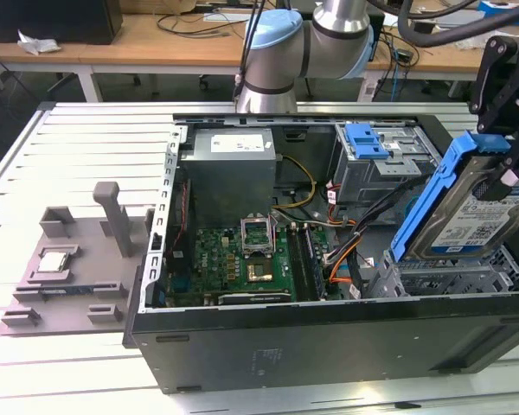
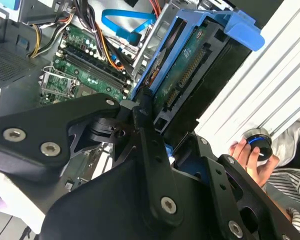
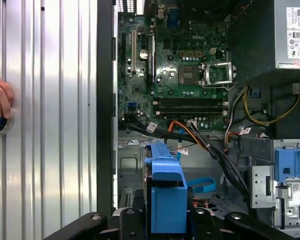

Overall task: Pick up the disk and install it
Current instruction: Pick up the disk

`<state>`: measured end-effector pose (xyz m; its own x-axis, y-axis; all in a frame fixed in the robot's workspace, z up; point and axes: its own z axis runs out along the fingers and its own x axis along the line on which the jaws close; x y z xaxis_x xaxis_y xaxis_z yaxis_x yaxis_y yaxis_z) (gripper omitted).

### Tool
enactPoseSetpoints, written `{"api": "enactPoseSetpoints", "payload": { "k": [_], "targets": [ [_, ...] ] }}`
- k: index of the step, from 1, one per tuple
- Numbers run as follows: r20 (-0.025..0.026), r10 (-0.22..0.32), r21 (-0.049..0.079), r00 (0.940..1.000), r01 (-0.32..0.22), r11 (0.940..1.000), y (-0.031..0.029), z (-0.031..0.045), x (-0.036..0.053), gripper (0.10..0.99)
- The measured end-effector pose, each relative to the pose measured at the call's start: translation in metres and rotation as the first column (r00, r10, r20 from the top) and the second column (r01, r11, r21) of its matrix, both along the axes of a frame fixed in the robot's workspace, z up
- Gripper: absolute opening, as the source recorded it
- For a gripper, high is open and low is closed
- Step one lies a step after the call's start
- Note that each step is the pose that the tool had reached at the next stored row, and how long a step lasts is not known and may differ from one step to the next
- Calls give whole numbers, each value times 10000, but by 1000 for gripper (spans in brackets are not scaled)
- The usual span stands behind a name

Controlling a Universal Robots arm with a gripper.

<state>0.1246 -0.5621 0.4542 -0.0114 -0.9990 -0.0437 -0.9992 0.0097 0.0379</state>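
The disk (image 1: pixel 471 220) is a silver drive with a white-and-blue label, framed by a blue bracket (image 1: pixel 432 194). It hangs tilted, one end raised, over the metal drive cage (image 1: pixel 454 277) at the exterior view's right end of the open computer case. My gripper (image 1: pixel 509 169) is shut on its upper end. In the second wrist view the disk (image 2: pixel 190 75) shows its connector edge beyond my black fingers (image 2: pixel 150 145). The blue bracket (image 3: pixel 165 192) sits between the jaws in the first wrist view, above the case floor.
The open case (image 1: pixel 329 337) holds a green motherboard (image 1: pixel 242 259), a grey power supply (image 1: pixel 229 169), loose cables (image 1: pixel 346 246) and another blue-handled bay (image 1: pixel 368 138). A grey fixture (image 1: pixel 69 259) with a small square chip (image 1: pixel 56 262) lies at the exterior view's left. A person's hand (image 2: pixel 250 157) holds a round knob beside the case.
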Motion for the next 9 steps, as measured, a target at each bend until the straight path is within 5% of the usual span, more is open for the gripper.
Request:
{"api": "enactPoseSetpoints", "payload": {
  "k": [9],
  "targets": [
    [-3, 0, 2, 10000, 0, 10000, 7, -25, 29, 365]
  ]
}}
